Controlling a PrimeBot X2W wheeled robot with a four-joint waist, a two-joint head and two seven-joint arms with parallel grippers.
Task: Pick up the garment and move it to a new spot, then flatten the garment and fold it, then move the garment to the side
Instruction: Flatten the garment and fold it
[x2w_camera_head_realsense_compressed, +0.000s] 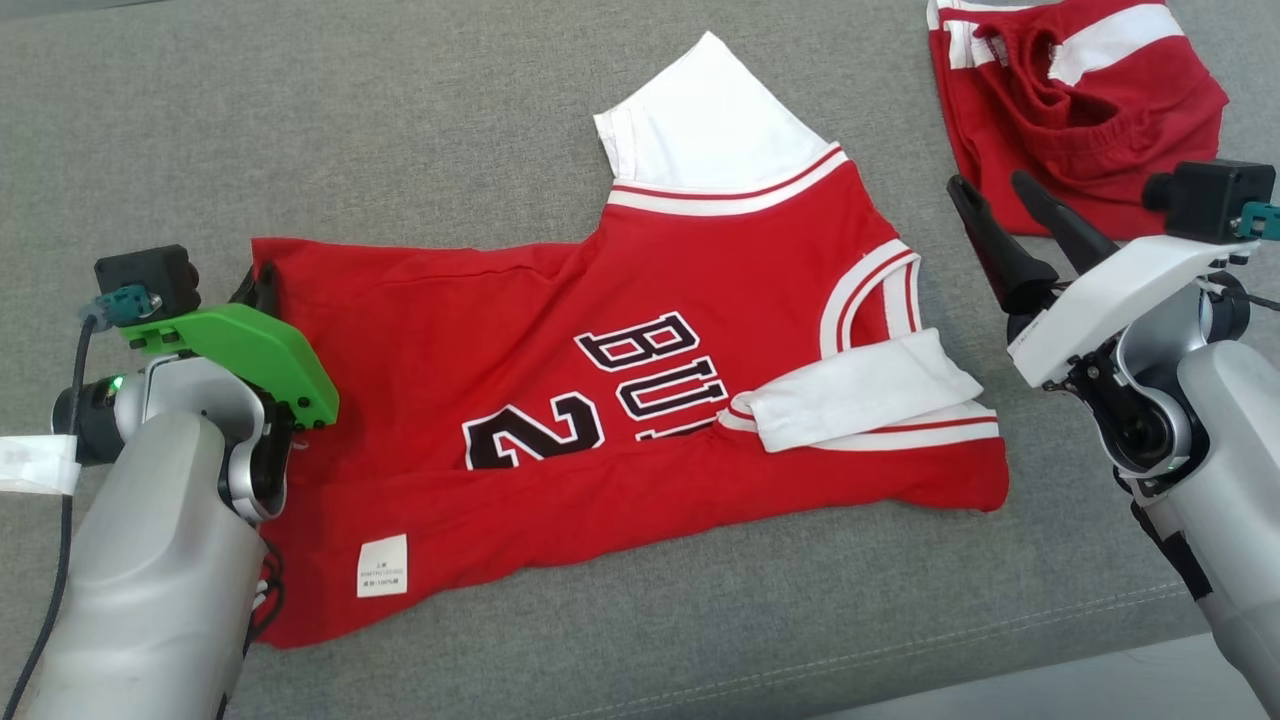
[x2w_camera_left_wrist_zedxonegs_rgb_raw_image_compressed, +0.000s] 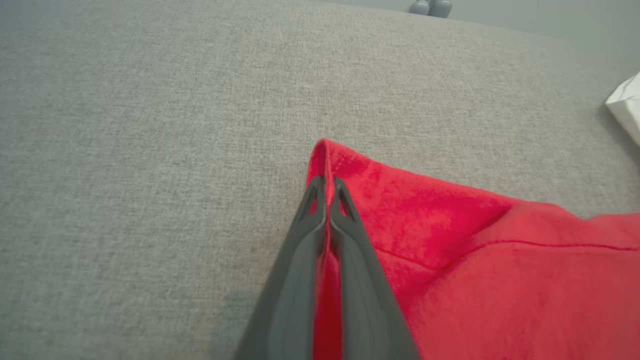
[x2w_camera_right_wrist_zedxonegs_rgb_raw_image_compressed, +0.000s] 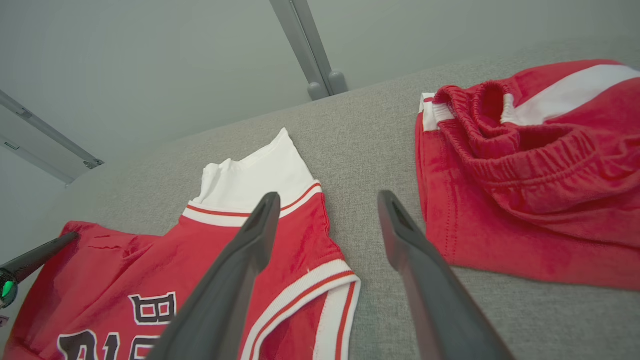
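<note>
While R fingers (x2w_camera_head_realsense_compressed: 990, 240) gape apart, L fingers (x2w_camera_left_wrist_zedxonegs_rgb_raw_image_compressed: 300, 250) pinch jersey (x2w_camera_head_realsense_compressed: 450, 330) hem corner.

On my head view, the garment (x2w_camera_head_realsense_compressed: 700, 330) at centre frame is soft matt red knit cloth with white cloth sleeves and ribbed trim. Its black-and-white lettering (x2w_camera_head_realsense_compressed: 640, 370) looks smooth and flat. The white label (x2w_camera_head_realsense_compressed: 383, 566) at lower left could be cloth or paper; I cannot tell. The sofa surface (x2w_camera_head_realsense_compressed: 400, 130) is coarse grey woven upholstery, matt. At upper right, the shorts (x2w_camera_head_realsense_compressed: 1080, 110) are fleecy red cloth with a gathered waistband. My left gripper (x2w_camera_left_wrist_zedxonegs_rgb_raw_image_compressed: 327, 186) has matt dark-grey fingers (x2w_camera_left_wrist_zedxonegs_rgb_raw_image_compressed: 360, 280) and a matt green plastic cover (x2w_camera_head_realsense_compressed: 250, 350). The right gripper (x2w_camera_head_realsense_compressed: 988, 185) wears a white plastic cover (x2w_camera_head_realsense_compressed: 1120, 290), faintly glossy. The forearm shell (x2w_camera_head_realsense_compressed: 150, 560) is satin silver-grey.
</note>
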